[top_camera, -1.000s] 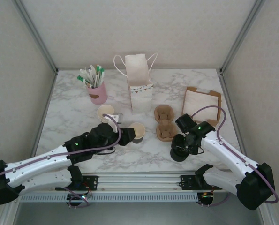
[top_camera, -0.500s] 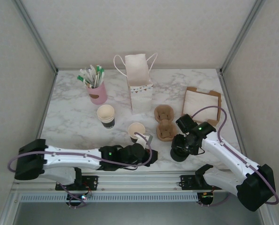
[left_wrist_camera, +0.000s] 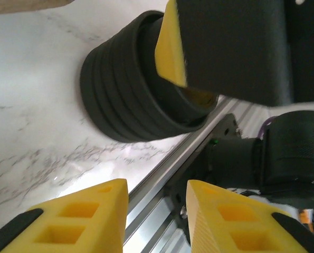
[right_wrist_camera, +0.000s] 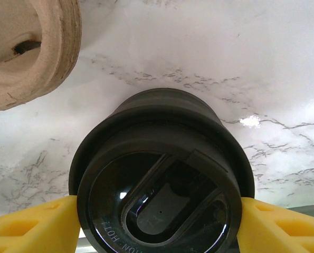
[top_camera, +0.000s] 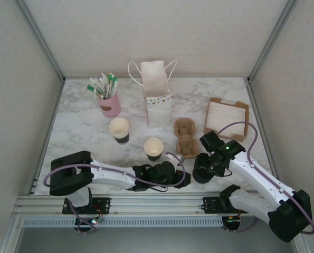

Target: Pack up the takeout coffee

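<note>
Takeout coffee cup (top_camera: pixel 153 149) stands upright and lidless on the marble tabletop (top_camera: pixel 83 137), mouth up, to the left of the lid stack (top_camera: pixel 201 172) and a little farther back, well apart from it. Both tools are at that stack, not at the cup. The right tool (right_wrist_camera: pixel 159 224) straddles the stack from above, its yellow fingers (right_wrist_camera: pixel 35 224) pressed to opposite sides of the top lid's rim, so it looks clamped on the stack. The left tool (left_wrist_camera: pixel 157 211) lies low just left of the stack, fingers apart with nothing between them, pointing at the stack's side. Judged from this, a lid must come off first and then travel left and back to the cup's vertical axis. The left tool, lying between stack and cup, is the nearer to the cup. A pulp cup carrier (top_camera: pixel 185 138) sits just behind the stack, beside that path. Farther back and left of the stack are a paper bag (top_camera: pixel 158 95), a second open cup (top_camera: pixel 119 129) and a pink holder of sachets (top_camera: pixel 110 104); a napkin tray (top_camera: pixel 226 117) lies behind the stack to the right
</note>
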You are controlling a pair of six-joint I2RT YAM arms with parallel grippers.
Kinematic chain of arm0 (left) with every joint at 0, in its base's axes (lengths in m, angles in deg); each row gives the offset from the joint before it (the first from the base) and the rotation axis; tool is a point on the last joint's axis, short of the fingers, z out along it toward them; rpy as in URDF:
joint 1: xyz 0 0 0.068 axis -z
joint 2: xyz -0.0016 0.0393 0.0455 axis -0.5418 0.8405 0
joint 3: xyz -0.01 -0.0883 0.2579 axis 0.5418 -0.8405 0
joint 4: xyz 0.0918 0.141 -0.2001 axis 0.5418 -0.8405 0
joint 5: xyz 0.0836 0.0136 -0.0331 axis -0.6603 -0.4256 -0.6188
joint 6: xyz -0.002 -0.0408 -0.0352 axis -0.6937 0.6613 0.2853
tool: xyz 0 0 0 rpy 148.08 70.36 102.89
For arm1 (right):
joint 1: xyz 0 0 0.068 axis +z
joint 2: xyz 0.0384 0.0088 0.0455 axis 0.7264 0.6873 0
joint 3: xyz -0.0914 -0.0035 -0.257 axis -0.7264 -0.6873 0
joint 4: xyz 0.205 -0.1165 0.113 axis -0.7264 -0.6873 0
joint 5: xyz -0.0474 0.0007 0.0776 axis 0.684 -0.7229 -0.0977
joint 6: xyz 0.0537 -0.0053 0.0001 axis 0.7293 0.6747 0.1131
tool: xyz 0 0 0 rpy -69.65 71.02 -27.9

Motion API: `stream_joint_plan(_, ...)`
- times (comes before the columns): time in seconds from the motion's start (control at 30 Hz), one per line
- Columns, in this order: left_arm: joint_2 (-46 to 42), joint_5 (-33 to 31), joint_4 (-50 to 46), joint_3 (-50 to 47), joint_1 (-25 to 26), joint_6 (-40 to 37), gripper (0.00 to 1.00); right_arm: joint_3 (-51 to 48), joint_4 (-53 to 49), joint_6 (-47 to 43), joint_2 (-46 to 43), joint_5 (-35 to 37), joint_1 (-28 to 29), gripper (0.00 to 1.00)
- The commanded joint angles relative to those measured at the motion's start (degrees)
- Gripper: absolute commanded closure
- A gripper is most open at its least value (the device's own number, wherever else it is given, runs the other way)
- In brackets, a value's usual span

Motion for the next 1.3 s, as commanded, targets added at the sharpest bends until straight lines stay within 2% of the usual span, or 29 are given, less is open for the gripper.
stream_joint_plan(0.0,2.29,4.71,7.76,-0.33,-0.89,1.59,0.65,-0.77,-1.52,0.96,-0.68,-0.49,0.47,0.27)
stream_joint_plan(0.13,5.60,7.87,10.51,0.15,-1.54,2.79,0.67,-0.96,-1.18,1.02,-0.43,-0.66,0.39,0.27)
stream_joint_plan(0.4,9.33,10.29,14.29,-0.60,-3.17,4.44,0.72,-1.24,-1.04,0.90,-0.61,-0.82,0.42,0.27)
stream_joint_plan(1.27,14.46,15.12,26.58,-3.23,-5.90,9.01,0.70,-1.02,-0.59,0.95,-0.74,-2.29,0.28,0.27)
